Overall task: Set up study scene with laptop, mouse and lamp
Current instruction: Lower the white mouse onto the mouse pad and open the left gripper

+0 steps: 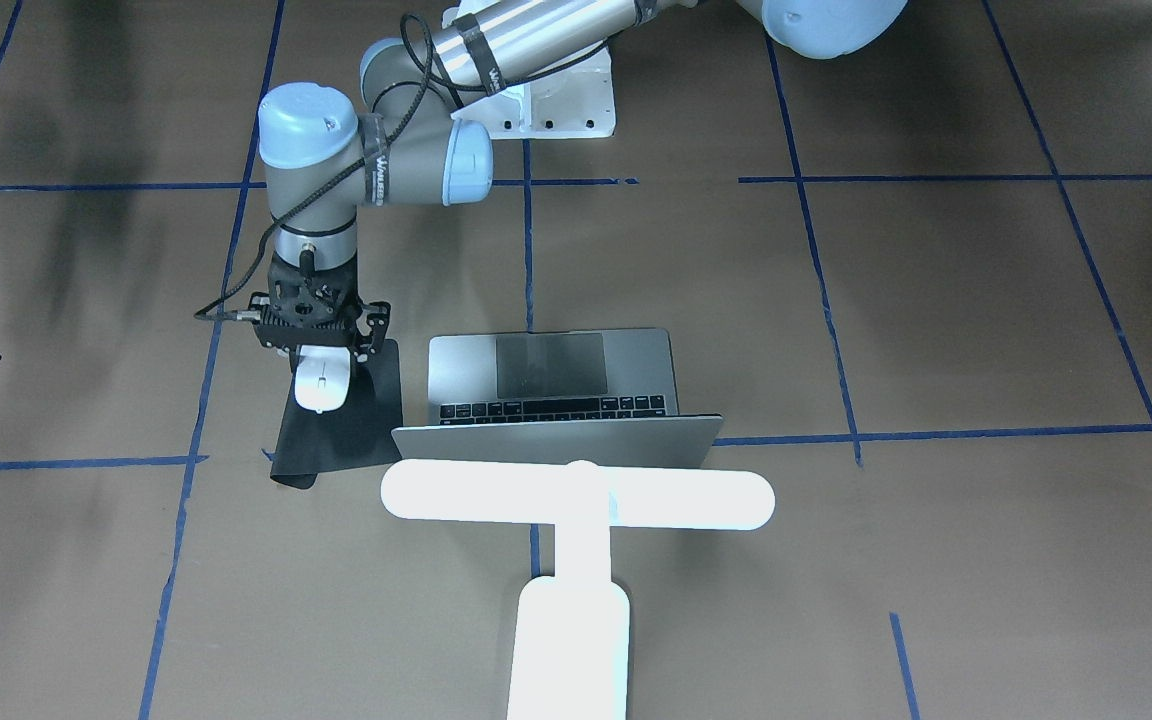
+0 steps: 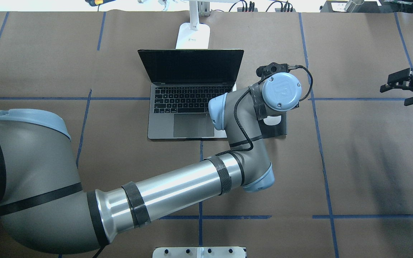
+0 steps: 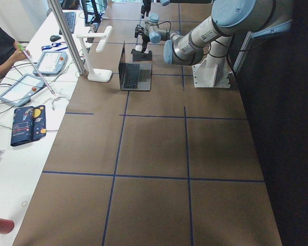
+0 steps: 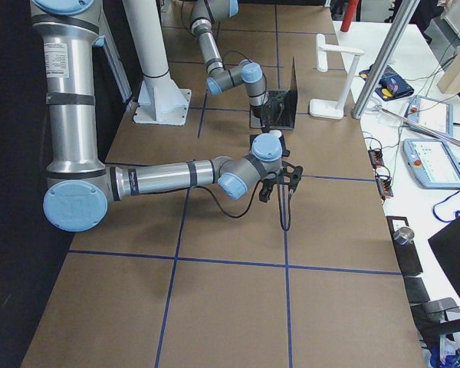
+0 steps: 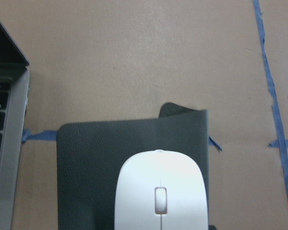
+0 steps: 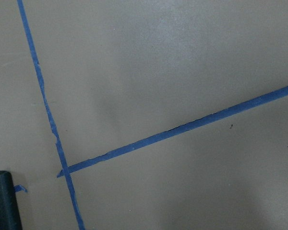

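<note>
The silver laptop (image 1: 551, 370) (image 2: 192, 107) stands open at mid-table with its screen dark. Behind it stands the white lamp (image 1: 576, 500) (image 2: 193, 34), its bar head over the lid. To the laptop's right, as the overhead view has it, lies a black mat (image 1: 346, 430) (image 5: 96, 158). The white mouse (image 1: 323, 385) (image 5: 161, 191) is over that mat, its rear end tucked under my left gripper (image 1: 321, 345), which looks shut on it; the fingers themselves are hidden. My right gripper (image 2: 398, 91) hovers open at the table's far right, holding nothing.
The left arm reaches across the table's middle, close to the laptop's right edge. Blue tape lines grid the brown tabletop. A white bolted pedestal (image 1: 561, 100) sits at the robot's side. Beyond the lamp, a side bench holds tablets (image 3: 20, 89), with a person's arm (image 3: 0, 56) nearby.
</note>
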`<action>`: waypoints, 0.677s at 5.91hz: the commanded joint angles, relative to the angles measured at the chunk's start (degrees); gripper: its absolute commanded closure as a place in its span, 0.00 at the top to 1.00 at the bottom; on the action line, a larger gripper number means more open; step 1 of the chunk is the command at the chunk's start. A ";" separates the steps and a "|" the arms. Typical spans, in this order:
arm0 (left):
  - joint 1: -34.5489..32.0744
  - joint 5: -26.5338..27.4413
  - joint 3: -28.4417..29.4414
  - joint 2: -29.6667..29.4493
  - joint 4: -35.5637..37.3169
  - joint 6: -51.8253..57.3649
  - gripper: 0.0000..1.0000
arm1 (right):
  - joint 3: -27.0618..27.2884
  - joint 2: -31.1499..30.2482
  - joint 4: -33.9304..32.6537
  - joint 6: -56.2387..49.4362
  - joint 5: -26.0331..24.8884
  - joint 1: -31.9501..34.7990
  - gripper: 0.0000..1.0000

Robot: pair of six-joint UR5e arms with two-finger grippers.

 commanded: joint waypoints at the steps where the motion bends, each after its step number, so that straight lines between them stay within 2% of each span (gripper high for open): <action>1: -0.14 0.89 3.62 -0.13 -3.22 -0.44 0.40 | 0.60 -0.21 -0.09 0.03 0.03 -0.11 1.00; 2: -0.06 0.98 3.72 -0.13 -3.23 -1.84 0.43 | 0.69 -0.21 -0.09 0.03 0.12 -0.02 1.00; 3: -0.06 0.90 3.72 -0.39 -3.23 -1.85 0.58 | 0.69 -0.21 -0.09 -0.06 0.12 -0.02 1.00; 4: 0.03 0.89 3.72 -0.57 -3.23 -1.85 0.86 | 0.78 -0.21 -0.09 -0.06 0.12 -0.02 1.00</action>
